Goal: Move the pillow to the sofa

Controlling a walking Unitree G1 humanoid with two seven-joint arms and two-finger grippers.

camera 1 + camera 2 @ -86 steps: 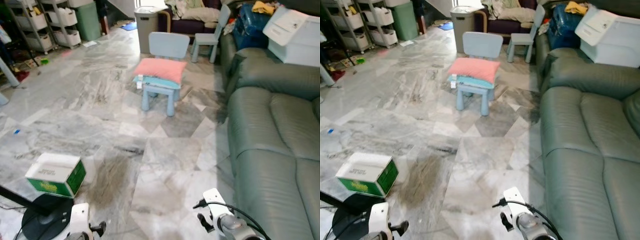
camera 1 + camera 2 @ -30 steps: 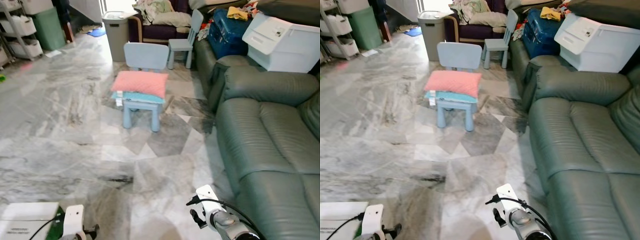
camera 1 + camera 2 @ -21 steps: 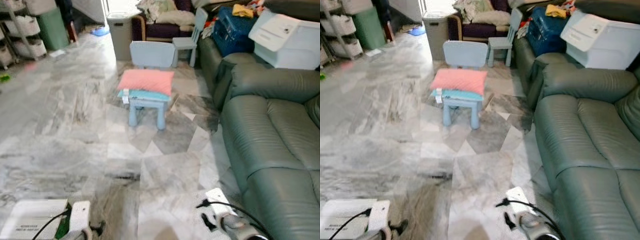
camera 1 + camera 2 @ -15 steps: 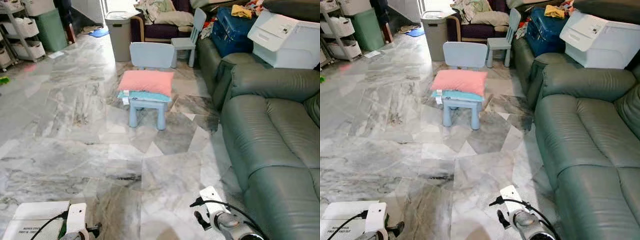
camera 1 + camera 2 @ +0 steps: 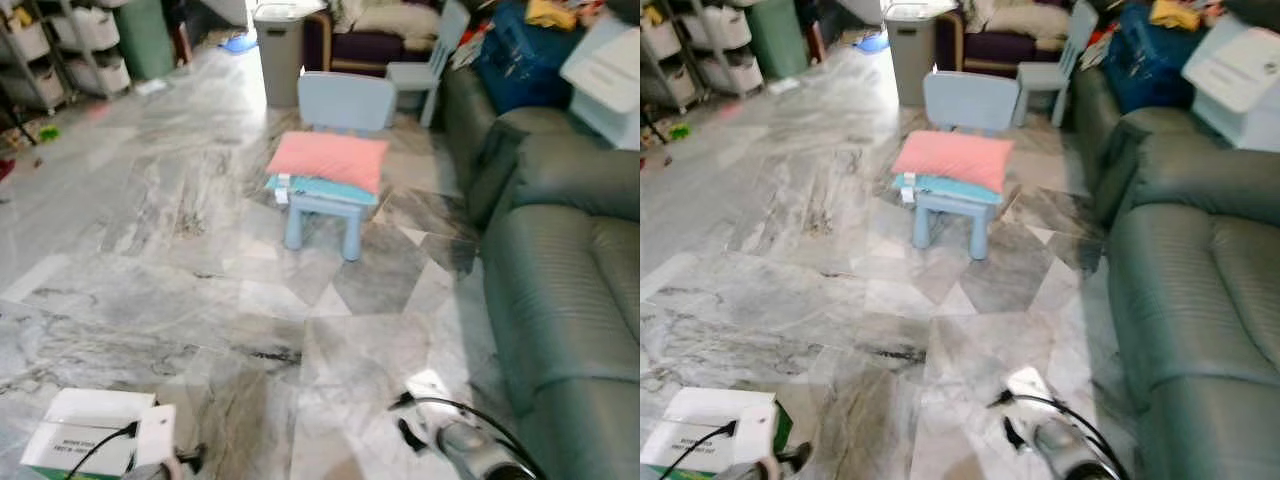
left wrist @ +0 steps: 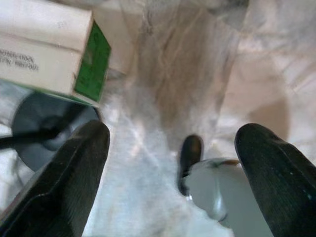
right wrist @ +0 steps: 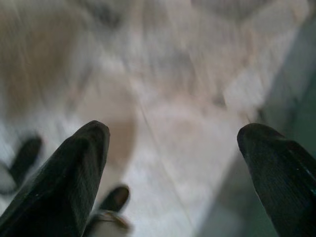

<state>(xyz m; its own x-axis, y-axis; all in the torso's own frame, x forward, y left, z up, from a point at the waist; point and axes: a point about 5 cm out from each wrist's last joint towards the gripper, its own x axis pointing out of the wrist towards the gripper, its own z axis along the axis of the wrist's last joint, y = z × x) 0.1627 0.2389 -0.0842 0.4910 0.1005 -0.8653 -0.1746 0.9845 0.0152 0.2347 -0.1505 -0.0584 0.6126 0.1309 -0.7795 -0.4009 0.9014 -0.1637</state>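
Two grippers idle, pillow well ahead on the chair

Both arms hang low at the robot's front. The left gripper [image 6: 173,163] has its black fingers [image 6: 64,182] spread wide with nothing between them; the right gripper [image 7: 173,168] is likewise spread and empty above the marble floor [image 5: 200,260].

1. Changes since the earlier frames. The whole view has shifted, so the camera has moved; the objects have not. Compared with half a second ago the view has swung so that less of the sofa [image 5: 570,300] shows. The pillow keeps the same seat on the chair. The frames are blurred, which suggests the robot is walking. Judgement: the approach is in hand and no grasp has begun.

2. Nearest to the left gripper: a white and green cardboard box [image 5: 85,430] lies on the floor just beside it, on its outer side, with a dark round base [image 6: 44,133] next to it in the left wrist view.

3. Nearest to the right gripper: the sofa front edge runs along its outer side.

4. Ahead of both grippers: open floor, a lane between box and sofa.

5. Farther ahead: the pink pillow [image 5: 328,160] lies flat on a teal cushion [image 5: 315,188] on a small blue chair [image 5: 335,150], well apart from either gripper.

6. Beyond: a grey bin [image 5: 280,45], a second small chair [image 5: 425,60]
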